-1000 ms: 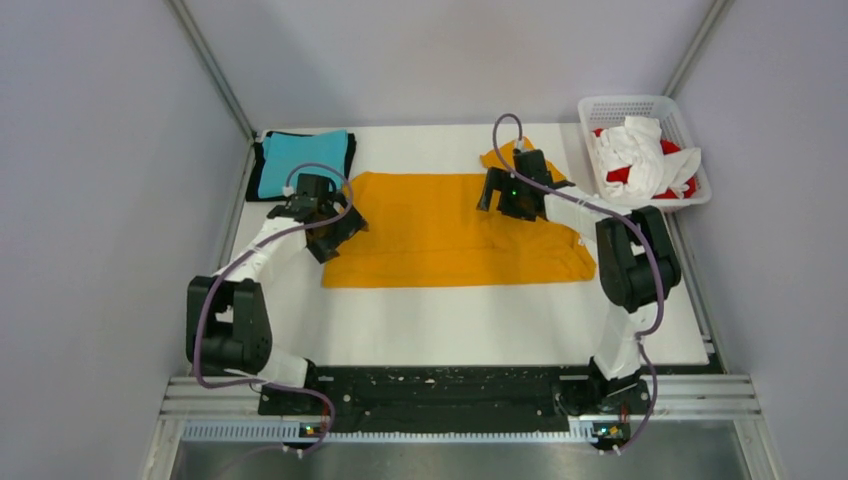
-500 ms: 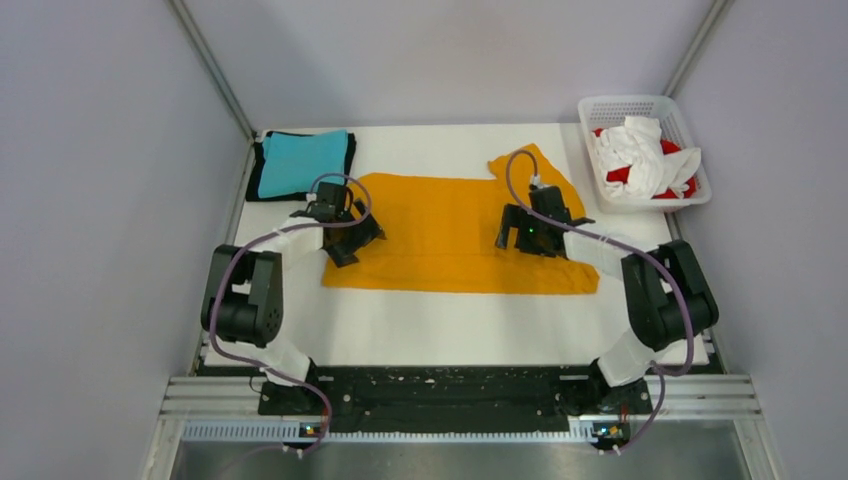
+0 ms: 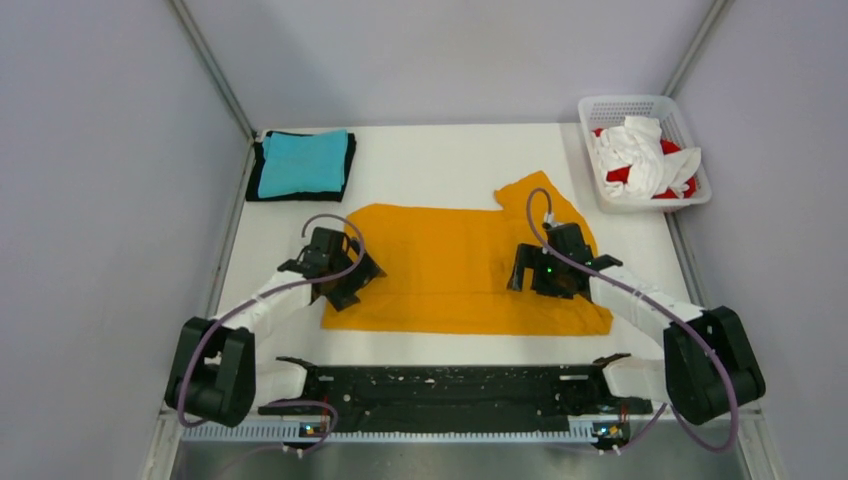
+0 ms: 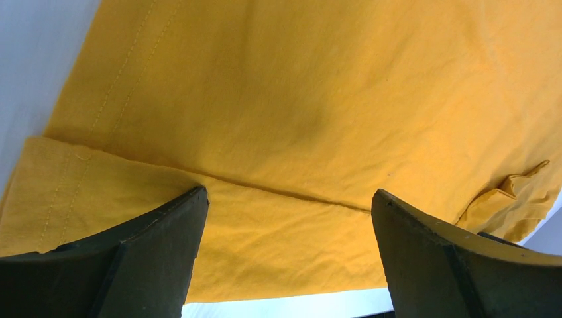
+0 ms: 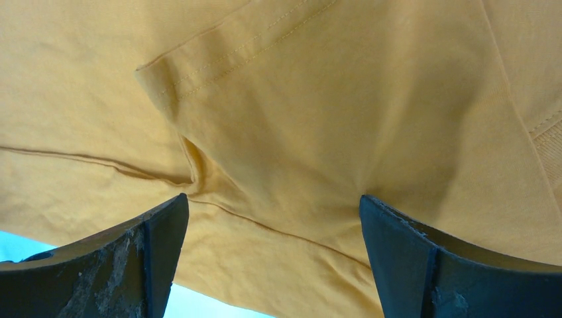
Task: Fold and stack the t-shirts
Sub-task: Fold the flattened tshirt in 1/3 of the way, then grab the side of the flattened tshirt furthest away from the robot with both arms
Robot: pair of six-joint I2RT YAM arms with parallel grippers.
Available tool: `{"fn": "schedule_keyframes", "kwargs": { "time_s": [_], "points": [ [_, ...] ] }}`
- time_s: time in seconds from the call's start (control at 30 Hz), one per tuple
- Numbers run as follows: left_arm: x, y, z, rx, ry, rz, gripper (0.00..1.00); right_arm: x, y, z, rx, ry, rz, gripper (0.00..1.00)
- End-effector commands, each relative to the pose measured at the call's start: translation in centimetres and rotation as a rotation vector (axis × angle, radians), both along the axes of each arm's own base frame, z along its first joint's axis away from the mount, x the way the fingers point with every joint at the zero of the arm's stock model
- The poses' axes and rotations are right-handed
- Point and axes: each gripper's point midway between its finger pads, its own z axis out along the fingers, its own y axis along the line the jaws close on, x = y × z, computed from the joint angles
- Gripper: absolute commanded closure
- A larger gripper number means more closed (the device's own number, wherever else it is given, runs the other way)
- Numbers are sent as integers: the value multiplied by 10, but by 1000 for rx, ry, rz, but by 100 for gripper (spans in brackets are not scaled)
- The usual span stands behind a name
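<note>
An orange-yellow t-shirt (image 3: 450,265) lies flat in the middle of the table, one sleeve (image 3: 545,198) sticking out at the back right. My left gripper (image 3: 350,279) is open over the shirt's left edge, and a fold crease runs between its fingertips in the left wrist view (image 4: 288,192). My right gripper (image 3: 536,279) is open over the shirt's right part, above a folded-in sleeve hem (image 5: 199,73). A teal t-shirt (image 3: 303,162) lies folded on a black t-shirt (image 3: 256,170) at the back left. White t-shirts (image 3: 635,150) and a red t-shirt (image 3: 682,186) sit crumpled in the basket.
The white lattice basket (image 3: 620,104) stands at the back right corner. Metal frame rails run along both sides of the white table (image 3: 440,150). The arms' black base rail (image 3: 440,385) lies along the near edge, close to the shirt's front hem.
Both arms have drawn back toward the near edge, and the orange-yellow shirt has slid nearer with them. Its back right sleeve now lies uncovered behind the right gripper.
</note>
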Motion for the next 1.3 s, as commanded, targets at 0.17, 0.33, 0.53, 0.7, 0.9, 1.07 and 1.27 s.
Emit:
{"fn": "schedule_keyframes", "kwargs": {
  "time_s": [0.17,0.33,0.53,0.7,0.9,1.07,1.27],
  "points": [
    [-62,11,12,40,139,46,1,-7,2,28,20,-34,12,1],
    [-3,11,82,109,-103,-6,1,50,13,88,54,-252,-18,1],
    [79,43,119,308,-235,40,2,94,20,128,69,-370,-43,1],
    [129,80,90,463,-106,74,10,106,12,129,40,-379,-65,1],
    [171,81,49,386,-35,-43,17,116,3,121,33,-353,-104,1],
    [194,74,29,377,-12,-131,24,122,-2,112,19,-329,-116,1],
    [186,62,3,340,15,-266,29,128,-7,109,5,-322,-122,1]
  ]
}}
